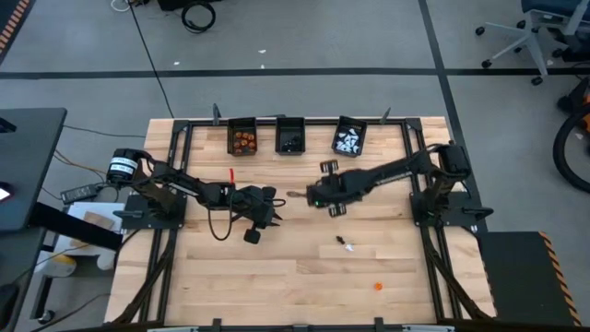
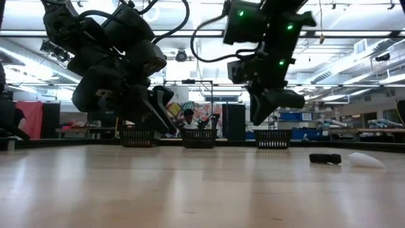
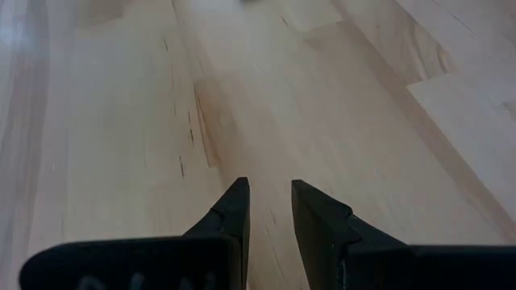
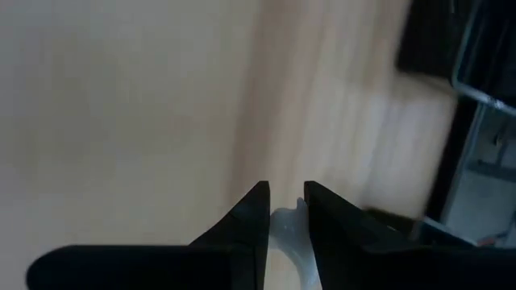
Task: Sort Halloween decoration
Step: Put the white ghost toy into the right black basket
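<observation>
The right hand (image 4: 286, 213) pinches a white trinket (image 4: 288, 235); the white bin (image 1: 349, 138) sits far, slightly right. The left hand (image 3: 270, 211) holds nothing.

Both arms are showing matte black, jointed housings with black cables looping alongside them. Green indicator lights are glowing on the right arm's wrist, and each gripper's fingers (image 3: 234, 217) are tapering to dark wedge tips.

Both arms mid-table above the wood, left gripper (image 3: 270, 211) jaws slightly apart, right gripper (image 4: 286, 211) jaws pinching.
</observation>
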Robot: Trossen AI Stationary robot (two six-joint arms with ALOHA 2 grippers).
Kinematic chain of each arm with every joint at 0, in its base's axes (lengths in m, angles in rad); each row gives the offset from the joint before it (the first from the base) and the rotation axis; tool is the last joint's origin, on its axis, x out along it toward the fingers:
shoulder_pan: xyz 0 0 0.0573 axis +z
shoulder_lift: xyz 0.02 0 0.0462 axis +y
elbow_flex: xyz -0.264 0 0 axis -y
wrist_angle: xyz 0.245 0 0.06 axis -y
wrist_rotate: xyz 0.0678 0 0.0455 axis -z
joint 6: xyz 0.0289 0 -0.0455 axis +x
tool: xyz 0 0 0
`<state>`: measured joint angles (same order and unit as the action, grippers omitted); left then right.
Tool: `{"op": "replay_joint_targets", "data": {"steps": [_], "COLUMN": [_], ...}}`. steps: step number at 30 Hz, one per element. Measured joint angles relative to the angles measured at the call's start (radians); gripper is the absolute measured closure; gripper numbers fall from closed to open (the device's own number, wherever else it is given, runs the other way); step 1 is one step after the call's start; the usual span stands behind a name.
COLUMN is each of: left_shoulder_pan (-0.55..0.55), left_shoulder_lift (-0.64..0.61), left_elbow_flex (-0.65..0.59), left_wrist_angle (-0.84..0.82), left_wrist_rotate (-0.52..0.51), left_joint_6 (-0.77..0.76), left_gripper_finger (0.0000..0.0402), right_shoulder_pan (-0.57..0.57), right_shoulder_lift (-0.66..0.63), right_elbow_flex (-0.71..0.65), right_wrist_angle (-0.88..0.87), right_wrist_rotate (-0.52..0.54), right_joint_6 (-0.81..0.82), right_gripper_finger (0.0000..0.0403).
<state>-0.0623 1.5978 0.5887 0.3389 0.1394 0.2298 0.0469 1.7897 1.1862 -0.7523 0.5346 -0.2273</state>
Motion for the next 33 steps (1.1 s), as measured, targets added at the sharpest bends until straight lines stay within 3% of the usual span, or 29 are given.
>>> {"op": "replay_joint_targets", "data": {"steps": [7,22,33], "left_shoulder_pan": [0.000,0.000,0.000], "left_shoulder_lift": [0.000,0.000,0.000], "left_elbow_flex": [0.000,0.000,0.000], "left_wrist_angle": [0.000,0.000,0.000], "left_wrist_rotate": [0.000,0.000,0.000], "left_joint_6": [0.001,0.000,0.001], "left_gripper_finger": [0.0329,0.0329,0.0329], "right_shoulder_pan": [-0.133,-0.432,-0.615], "right_shoulder_lift": [0.000,-0.001,-0.002], "right_elbow_flex": [0.042,0.047,0.047], "right_wrist_angle": [-0.092,-0.095,-0.020], "right_wrist_rotate": [0.000,0.039,-0.146], "right_joint_6": [-0.076,-0.150,-0.098], "right_gripper_finger": [0.0320,0.0320,0.0312]}}
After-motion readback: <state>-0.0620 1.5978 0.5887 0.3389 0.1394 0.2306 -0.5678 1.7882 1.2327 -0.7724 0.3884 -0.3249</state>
